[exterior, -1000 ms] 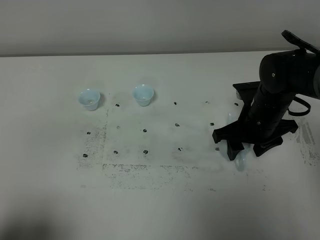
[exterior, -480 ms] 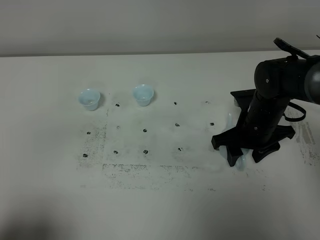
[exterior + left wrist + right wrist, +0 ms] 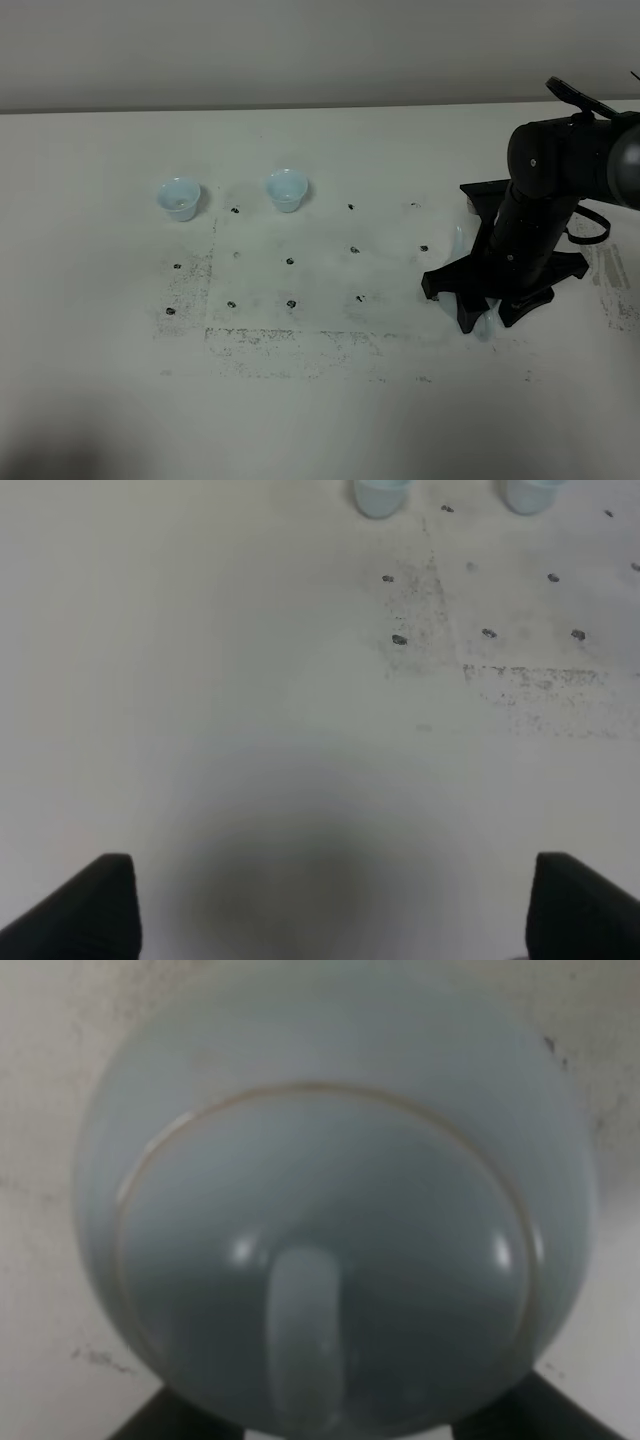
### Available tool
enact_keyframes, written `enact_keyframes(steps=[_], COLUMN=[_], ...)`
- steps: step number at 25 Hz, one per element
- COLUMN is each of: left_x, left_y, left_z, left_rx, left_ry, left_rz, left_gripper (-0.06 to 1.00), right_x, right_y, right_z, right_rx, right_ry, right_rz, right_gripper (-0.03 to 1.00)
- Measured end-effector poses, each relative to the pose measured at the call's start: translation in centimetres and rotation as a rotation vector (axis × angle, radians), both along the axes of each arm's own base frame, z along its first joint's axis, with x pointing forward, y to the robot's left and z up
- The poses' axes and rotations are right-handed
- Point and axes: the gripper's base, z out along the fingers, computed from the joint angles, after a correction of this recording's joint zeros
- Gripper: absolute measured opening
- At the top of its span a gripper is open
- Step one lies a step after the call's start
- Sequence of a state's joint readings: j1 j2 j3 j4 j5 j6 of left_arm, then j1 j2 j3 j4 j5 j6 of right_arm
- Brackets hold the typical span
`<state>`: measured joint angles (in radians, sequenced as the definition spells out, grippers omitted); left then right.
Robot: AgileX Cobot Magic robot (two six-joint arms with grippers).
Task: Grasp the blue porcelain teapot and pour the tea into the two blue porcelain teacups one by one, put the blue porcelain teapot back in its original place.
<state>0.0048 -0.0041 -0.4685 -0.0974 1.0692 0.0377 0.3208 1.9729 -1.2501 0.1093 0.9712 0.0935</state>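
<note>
The two blue porcelain teacups (image 3: 179, 198) (image 3: 286, 189) stand upright at the back left of the white table (image 3: 320, 400). They also show at the edge of the left wrist view (image 3: 380, 495) (image 3: 530, 492). The blue porcelain teapot (image 3: 330, 1210) fills the right wrist view from above, with its loop handle (image 3: 305, 1330) between the fingers. In the exterior high view only pale slivers of the teapot (image 3: 486, 327) show under the right arm. My right gripper (image 3: 488, 312) is low over the teapot, its fingers (image 3: 545, 1415) spread on either side of the handle. My left gripper (image 3: 337, 910) is open and empty over bare table.
Dark dots and smudged lines (image 3: 290, 300) mark a grid on the table between the cups and the teapot. The right arm's black body (image 3: 560, 170) hangs over the table's right side. A grey wall (image 3: 300, 50) bounds the far edge.
My right arm has dropped slightly over the teapot. The cups and the left gripper have not moved.
</note>
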Motion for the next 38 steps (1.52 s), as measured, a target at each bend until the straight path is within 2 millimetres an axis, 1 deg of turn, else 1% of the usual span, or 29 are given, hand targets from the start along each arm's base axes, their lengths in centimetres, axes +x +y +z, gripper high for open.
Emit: enact_keyframes(steps=[4,6,9,13,14,23,31,34,38], left_x=[0.0,0.0,0.0,0.0,0.0,0.0,0.0,0.0,0.0], left_y=[0.0,0.0,0.0,0.0,0.0,0.0,0.0,0.0,0.0], left_z=[0.0,0.0,0.0,0.0,0.0,0.0,0.0,0.0,0.0], left_rx=[0.0,0.0,0.0,0.0,0.0,0.0,0.0,0.0,0.0], left_ry=[0.0,0.0,0.0,0.0,0.0,0.0,0.0,0.0,0.0], left_rz=[0.0,0.0,0.0,0.0,0.0,0.0,0.0,0.0,0.0], left_gripper=[0.74,0.74,0.74,0.74,0.74,0.74,0.74,0.74,0.74], right_x=[0.0,0.0,0.0,0.0,0.0,0.0,0.4,0.3,0.3], right_y=[0.0,0.0,0.0,0.0,0.0,0.0,0.0,-0.2,-0.4], right_z=[0.0,0.0,0.0,0.0,0.0,0.0,0.0,0.1,1.1], right_rx=[0.0,0.0,-0.001,0.0,-0.001,-0.001,0.001,-0.011,-0.028], right_ry=[0.0,0.0,0.0,-0.001,-0.002,-0.004,-0.044,-0.059,-0.087], right_rz=[0.0,0.0,0.001,0.012,0.017,0.044,0.047,0.058,0.077], right_gripper=[0.39,0.35,0.25,0.06,0.05,0.05,0.05,0.04,0.04])
